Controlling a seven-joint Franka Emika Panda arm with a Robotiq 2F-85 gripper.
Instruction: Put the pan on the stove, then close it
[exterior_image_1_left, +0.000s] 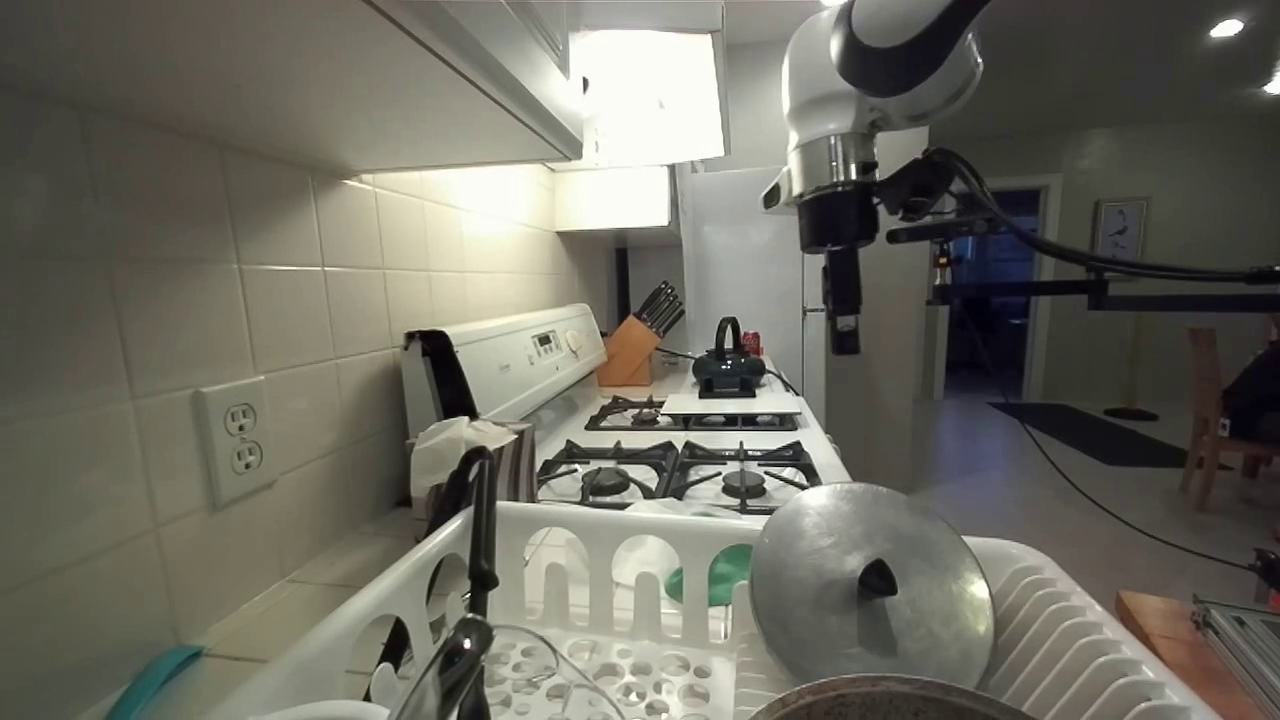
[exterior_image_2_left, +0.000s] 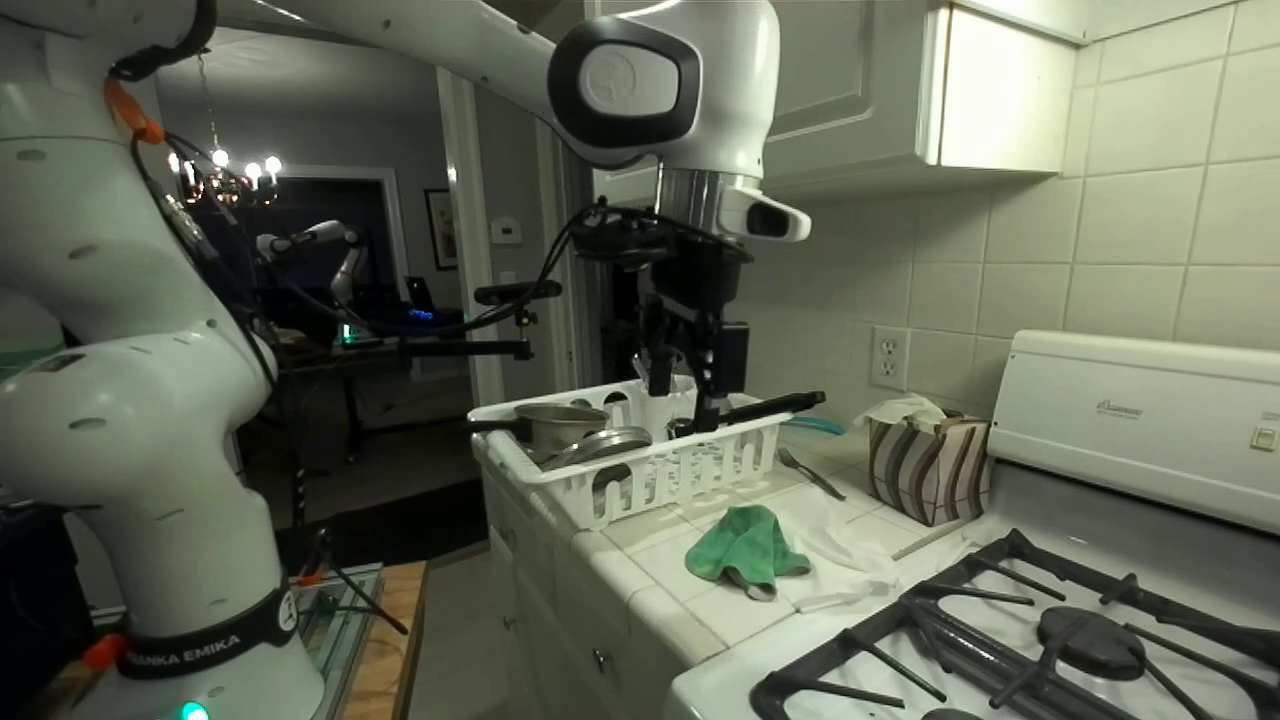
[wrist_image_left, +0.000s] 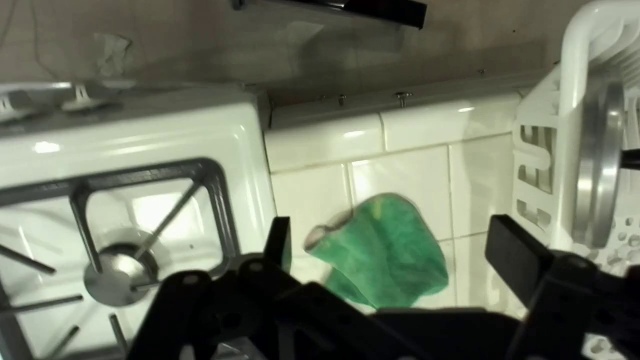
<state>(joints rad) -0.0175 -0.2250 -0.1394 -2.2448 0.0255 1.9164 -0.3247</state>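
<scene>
The pan is a grey metal pot with a dark handle (exterior_image_2_left: 562, 428), standing in the white dish rack (exterior_image_2_left: 690, 478). In an exterior view only its rim (exterior_image_1_left: 890, 690) shows at the bottom edge. A round metal lid with a black knob (exterior_image_1_left: 870, 585) leans in the rack beside it; the lid also shows in the wrist view (wrist_image_left: 597, 165). The stove (exterior_image_2_left: 720, 690) is the white range with black grates, across the counter from the rack. It also shows in the wrist view (wrist_image_left: 220, 132). My gripper (wrist_image_left: 392, 245) is open and empty, pointing down above the counter between stove and rack.
A green cloth (exterior_image_2_left: 745, 548) lies on the tiled counter below the gripper. A striped tissue box (exterior_image_2_left: 930, 465) and a fork (exterior_image_2_left: 812, 474) lie near the wall. Black handles (exterior_image_1_left: 483, 520) stick up from the rack. A dark kettle (exterior_image_1_left: 728, 365) and knife block (exterior_image_1_left: 628, 352) stand beyond the stove.
</scene>
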